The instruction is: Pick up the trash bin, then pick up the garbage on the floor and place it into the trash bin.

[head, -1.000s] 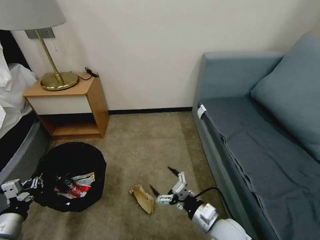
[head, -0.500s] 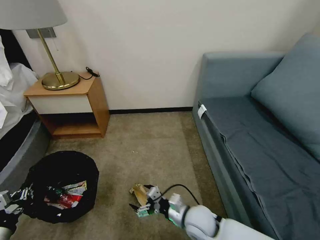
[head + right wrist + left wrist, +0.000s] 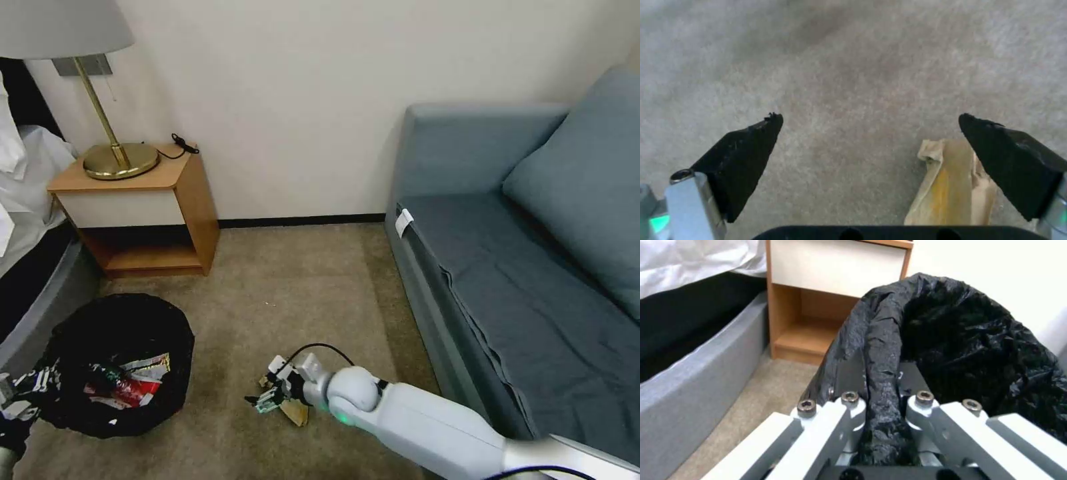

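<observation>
Low over the carpet near the sofa's front edge, right hand spread wide, empty, black fingertips well apart and just off the pile; tan curled scrap lying flat on the floor, off-centre, close against one fingertip rather than midway between the two; at the floor's left side, close to the bed and in front of the nightstand, left hand clamped on the trash bin's lined rim, black liner bunched between its fingers; wrappers and a red-and-white piece lying inside the bin. To do this pick well: probably shift sideways to centre the scrap between the fingertips, go down till both tips press lightly into the carpet, close slowly to gather the thin paper instead of sliding over it, and keep the bin steady, mouth up. Hard to make out: most of the scrap covered by the right wrist from the head camera, a corner peeking out; near end cut off at the wrist picture's edge; thickness and stiffness uncertain; bin's mesh wall hidden under the liner; left hand mostly cut off at the head picture's corner.
</observation>
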Tool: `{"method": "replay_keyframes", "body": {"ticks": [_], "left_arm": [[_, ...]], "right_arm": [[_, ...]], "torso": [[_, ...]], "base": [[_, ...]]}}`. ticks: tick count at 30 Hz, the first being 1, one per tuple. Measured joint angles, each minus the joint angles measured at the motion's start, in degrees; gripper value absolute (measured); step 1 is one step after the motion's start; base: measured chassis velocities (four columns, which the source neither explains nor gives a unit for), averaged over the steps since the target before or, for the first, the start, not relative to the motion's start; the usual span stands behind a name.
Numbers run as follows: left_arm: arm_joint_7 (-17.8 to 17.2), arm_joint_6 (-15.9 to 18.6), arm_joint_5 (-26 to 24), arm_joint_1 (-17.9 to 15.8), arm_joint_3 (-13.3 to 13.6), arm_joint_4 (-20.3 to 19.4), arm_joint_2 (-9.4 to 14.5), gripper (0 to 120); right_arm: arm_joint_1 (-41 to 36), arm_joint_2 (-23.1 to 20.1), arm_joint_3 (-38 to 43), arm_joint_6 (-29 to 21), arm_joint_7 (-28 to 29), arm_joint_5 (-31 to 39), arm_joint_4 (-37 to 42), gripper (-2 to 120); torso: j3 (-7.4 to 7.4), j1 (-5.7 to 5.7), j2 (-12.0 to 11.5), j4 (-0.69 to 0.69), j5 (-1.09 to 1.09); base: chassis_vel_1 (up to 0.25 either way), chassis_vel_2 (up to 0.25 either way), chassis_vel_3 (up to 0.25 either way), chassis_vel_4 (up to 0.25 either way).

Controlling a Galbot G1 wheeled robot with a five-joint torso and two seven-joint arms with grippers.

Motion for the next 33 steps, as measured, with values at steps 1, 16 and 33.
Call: {"method": "replay_keyframes", "body": {"ticks": [1, 16, 33], "left_arm": [[0.0, 0.0, 0.1, -0.2, 0.3, 0.0, 0.1, 6], [1.6, -0.8, 1.1, -1.1, 1.8, 1.5, 0.8, 6], [2.0, -1.9, 1.1, -0.6, 1.8, 2.6, 0.5, 6]], "right_arm": [[0.1, 0.7, 0.0, 0.0, -0.8, -0.9, -1.8, 100], [-1.1, 4.4, 1.7, 2.7, -3.2, -6.1, -15.5, 100], [-3.1, 5.0, 2.2, 5.2, -0.2, -8.9, -17.5, 57]], "torso": [[0.0, 0.0, 0.0, 0.0, 0.0], [0.0, 0.0, 0.0, -0.01, 0.0], [0.0, 0.0, 0.0, -0.01, 0.01]], "base": [[0.0, 0.0, 0.0, 0.0], [0.0, 0.0, 0.0, 0.0], [0.0, 0.0, 0.0, 0.0]]}}
